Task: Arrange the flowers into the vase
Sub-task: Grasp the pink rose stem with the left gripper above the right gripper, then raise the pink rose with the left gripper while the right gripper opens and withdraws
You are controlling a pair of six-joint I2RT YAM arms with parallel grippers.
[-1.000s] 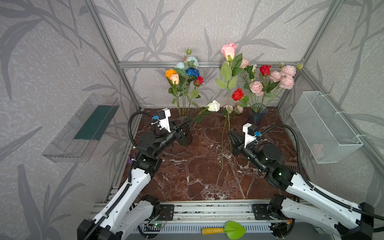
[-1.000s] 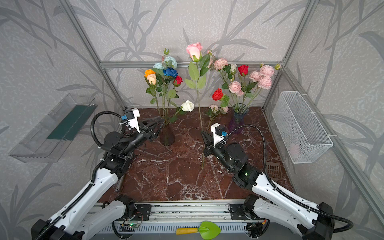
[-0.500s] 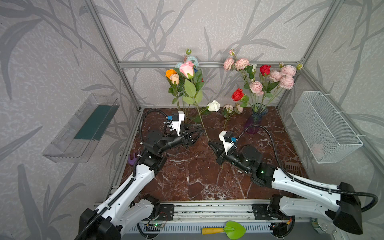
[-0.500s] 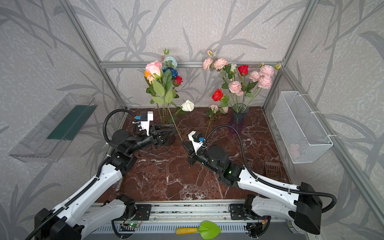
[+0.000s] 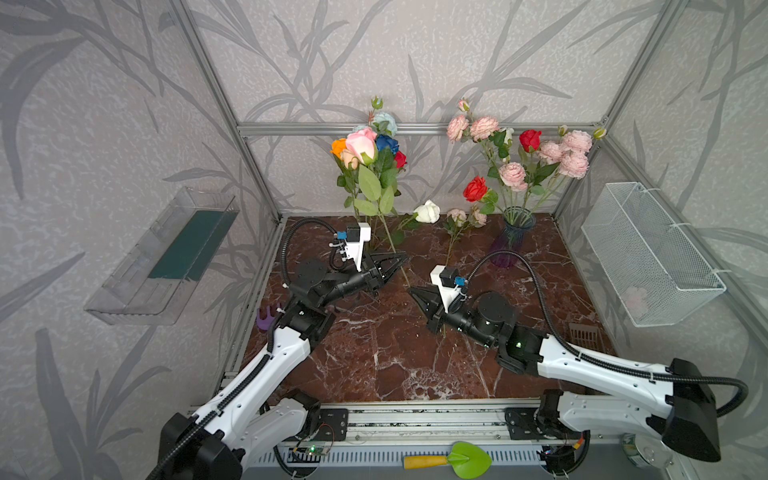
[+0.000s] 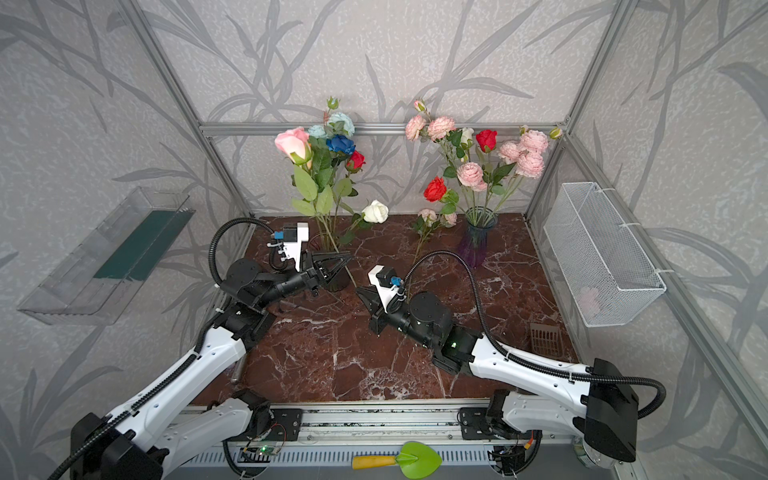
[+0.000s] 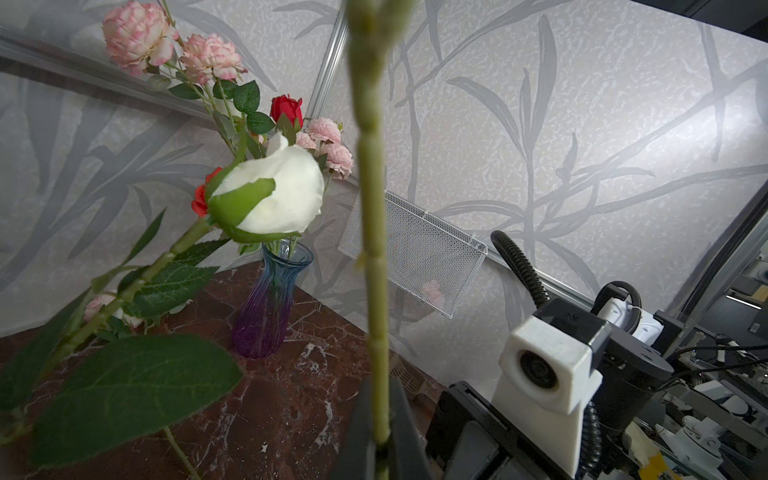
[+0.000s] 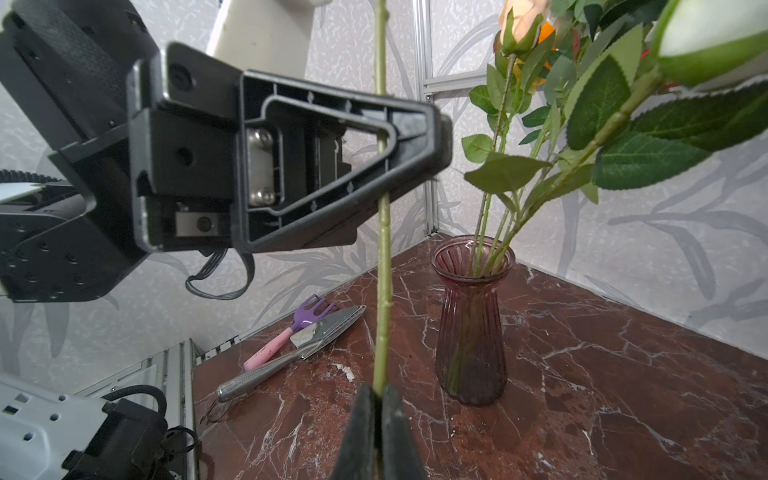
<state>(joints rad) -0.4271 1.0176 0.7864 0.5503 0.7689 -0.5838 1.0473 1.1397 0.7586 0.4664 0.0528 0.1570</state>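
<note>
In left gripper [image 5: 401,260] and right gripper [image 5: 412,291]: pink rose [image 5: 360,145] near-upright, bloom up.

A pink rose [image 5: 360,143] on a green stem [image 7: 374,249], dark-red white-veined marble table [image 5: 395,353], blue-to-purple vase [image 7: 270,303].

Bright, even light across both top views, soft and from above, with only faint shadows under the arms on the glossy table [image 5: 374,365]. The corners stretch with wide-angle pull. In the left wrist view the stem [image 7: 374,249] sits right at the lens and goes soft. The big leaf [image 7: 124,390] goes soft too, while the white rose [image 7: 278,195] holds crisp. In the right wrist view that rose blurs out in the corner, and there's a gleam off the trowel [image 8: 328,326] blade.
</note>
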